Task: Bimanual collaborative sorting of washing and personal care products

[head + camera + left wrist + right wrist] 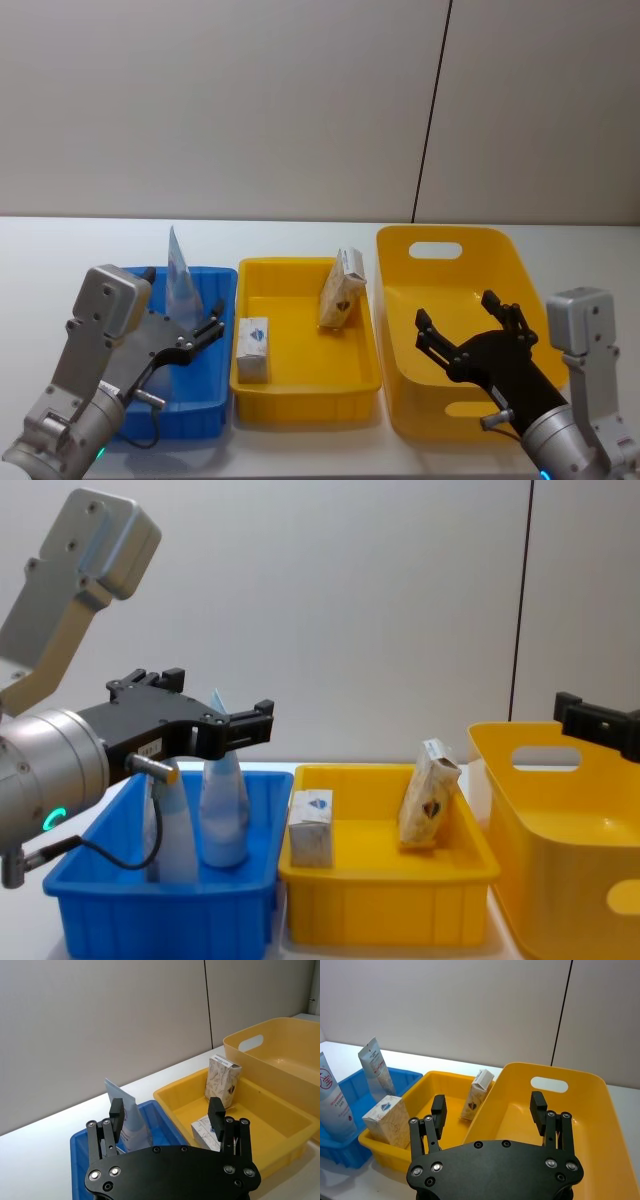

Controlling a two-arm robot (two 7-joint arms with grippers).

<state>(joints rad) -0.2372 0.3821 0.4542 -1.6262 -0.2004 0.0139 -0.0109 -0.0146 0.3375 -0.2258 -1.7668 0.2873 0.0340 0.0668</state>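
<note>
Apparently near done: tubes stand in blue bin, lower left; carton, packet in yellow tray, centre. Left end effector beside tubes, right end effector over basket: both wide open, holding nothing.

Two pale squeeze tubes stand upright in the blue bin, flat crimped tips up. In the shallow yellow tray beside it, a white carton with a blue emblem stands at the left wall, and a beige packet stands tilted near the far right corner.
</note>
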